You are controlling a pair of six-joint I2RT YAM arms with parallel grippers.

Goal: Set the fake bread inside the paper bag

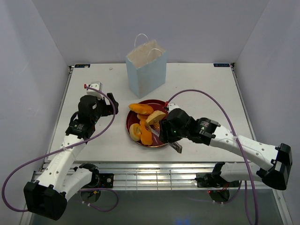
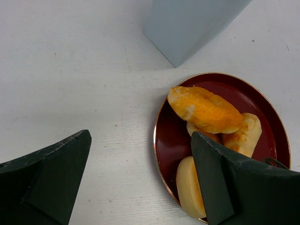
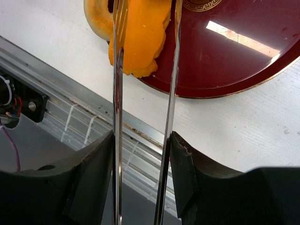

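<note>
The pale blue paper bag (image 1: 146, 65) stands upright and open at the back of the table; its corner shows in the left wrist view (image 2: 192, 23). Several fake bread pieces (image 1: 140, 108) lie on a dark red plate (image 1: 161, 104). My right gripper (image 1: 166, 133) (image 3: 142, 138) holds metal tongs (image 3: 117, 93), whose arms straddle an orange pastry (image 3: 138, 42) at the plate's near-left edge, beside a ring pastry (image 3: 96, 18). My left gripper (image 1: 110, 104) (image 2: 140, 136) is open and empty, just left of the plate (image 2: 157, 136), near a pale roll (image 2: 190, 187) and an orange croissant (image 2: 206, 110).
A metal rail (image 3: 70, 93) runs along the table's near edge just below the plate (image 3: 225, 56). White walls enclose the table on three sides. Purple cables (image 1: 206, 93) loop from both arms.
</note>
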